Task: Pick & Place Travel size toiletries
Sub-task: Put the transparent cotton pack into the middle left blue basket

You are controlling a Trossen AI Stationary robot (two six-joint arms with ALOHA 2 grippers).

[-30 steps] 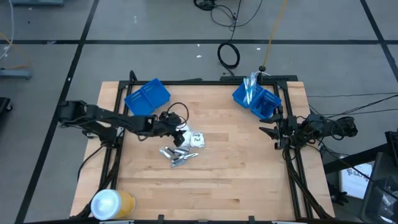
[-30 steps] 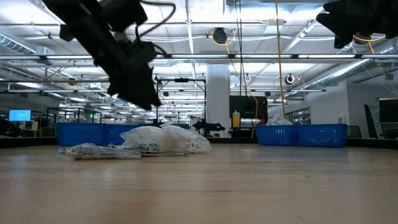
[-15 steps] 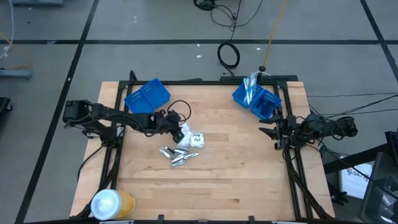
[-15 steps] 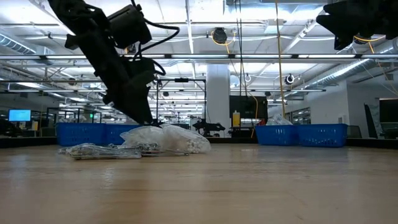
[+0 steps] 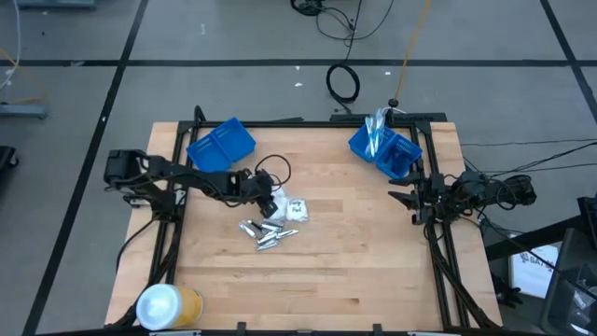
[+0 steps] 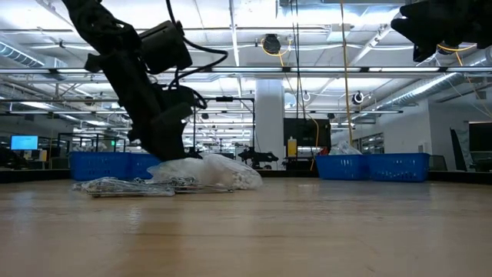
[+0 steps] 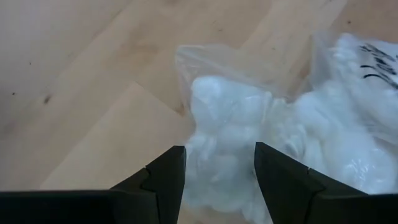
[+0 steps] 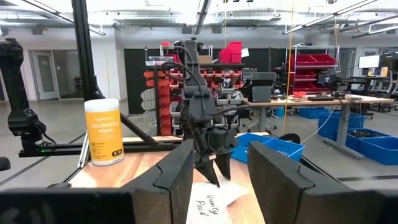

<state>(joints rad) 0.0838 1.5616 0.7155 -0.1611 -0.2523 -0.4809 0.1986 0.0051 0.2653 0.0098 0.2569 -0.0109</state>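
Reaching in from the table's left edge, the left arm slopes down to mid-table, its left gripper lowered onto a white packet. The fingers stand apart, straddling the crinkled clear wrap without pinching it. A second packet, bearing handwriting, lies just beside. Short silver tubes lie flat in a loose heap just nearer the front edge, long axes running roughly left to right. The right gripper waits by the table's right edge, fingers parted, holding nothing.
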